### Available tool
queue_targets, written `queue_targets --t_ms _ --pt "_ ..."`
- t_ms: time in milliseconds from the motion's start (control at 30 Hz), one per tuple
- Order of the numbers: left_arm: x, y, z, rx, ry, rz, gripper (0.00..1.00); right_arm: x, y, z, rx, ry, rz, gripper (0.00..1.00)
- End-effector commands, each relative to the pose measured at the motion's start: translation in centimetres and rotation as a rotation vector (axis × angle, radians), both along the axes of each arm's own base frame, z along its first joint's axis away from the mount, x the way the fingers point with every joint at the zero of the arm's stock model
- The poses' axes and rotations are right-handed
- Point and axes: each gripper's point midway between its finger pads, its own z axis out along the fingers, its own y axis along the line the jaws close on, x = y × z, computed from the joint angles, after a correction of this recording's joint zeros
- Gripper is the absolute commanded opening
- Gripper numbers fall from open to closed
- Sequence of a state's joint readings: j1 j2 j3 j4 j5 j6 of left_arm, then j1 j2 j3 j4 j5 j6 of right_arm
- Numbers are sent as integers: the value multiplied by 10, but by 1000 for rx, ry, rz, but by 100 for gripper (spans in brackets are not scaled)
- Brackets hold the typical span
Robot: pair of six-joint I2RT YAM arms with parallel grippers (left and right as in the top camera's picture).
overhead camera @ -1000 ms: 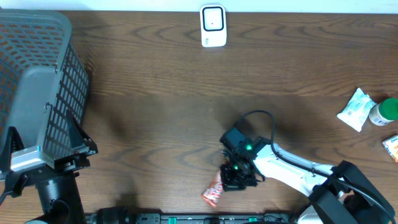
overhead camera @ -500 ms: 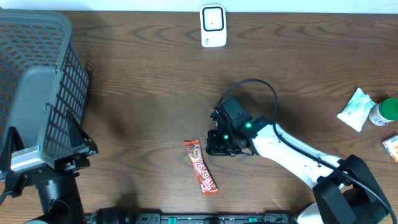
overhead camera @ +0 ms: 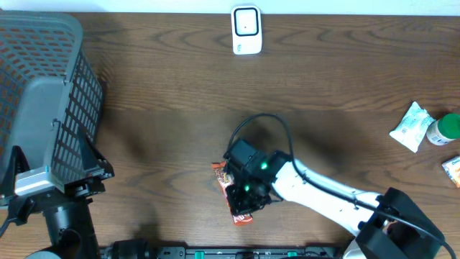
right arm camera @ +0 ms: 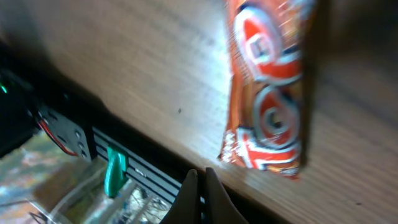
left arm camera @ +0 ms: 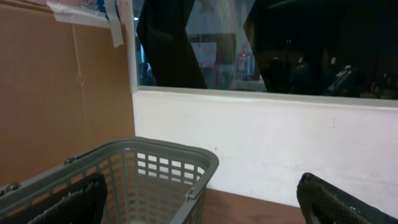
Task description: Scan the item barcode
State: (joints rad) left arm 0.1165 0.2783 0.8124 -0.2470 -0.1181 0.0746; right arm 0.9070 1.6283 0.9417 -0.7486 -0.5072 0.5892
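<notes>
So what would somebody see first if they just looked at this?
Probably the bright orange-red candy bar lying near the front middle of the dark wooden table, with the right gripper shut close to it. Next, the big grey basket at the left edge.

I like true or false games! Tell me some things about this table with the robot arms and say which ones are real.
1. The candy bar lies flat on the table. True.
2. The right hand is squeezing the candy bar. False: its fingers are shut on nothing, and the bar lies beside them.
3. The scanner sits inside the basket. False: it stands at the table's far edge, well away from the basket.
4. The left hand is wide open. True.
5. A green-capped bottle stands next to a white packet. True.
</notes>
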Motion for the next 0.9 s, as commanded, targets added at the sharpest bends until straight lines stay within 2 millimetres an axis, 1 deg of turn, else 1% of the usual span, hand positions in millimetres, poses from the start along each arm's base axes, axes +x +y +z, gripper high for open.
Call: queue_targets --t_ms 0,100,233,400,467,500,633,767,833,867 --pt "-1 0 -1 -7 -5 -2 98 -7 6 4 1 -55 63 2" --pt "-1 0 -1 -7 -5 -2 98 -13 5 -4 -47 -104 103 4" --pt "-1 0 -1 -7 -6 -2 98 -21 9 -9 -68 -129 129 6" --pt "-1 0 -1 -7 -6 -2 98 -23 7 -20 -123 -152 125 8" --pt "-1 0 -1 -7 -5 -2 98 -24 5 -27 -146 -141 124 7" --pt "-1 0 -1 -7 -5 -2 98 -25 3 -32 -163 -130 122 1" --pt "-1 0 -1 -7 -5 -2 98 -25 -3 -47 -218 -112 119 1" --pt "-1 0 -1 -7 -5 -2 98 -8 -15 -51 -274 -148 68 1" --pt "-1 0 -1 -7 -5 -2 98 12 -22 -51 -284 -160 8 1" --pt "-1 0 -1 -7 -5 -2 98 27 -28 -50 -288 -161 -45 1"
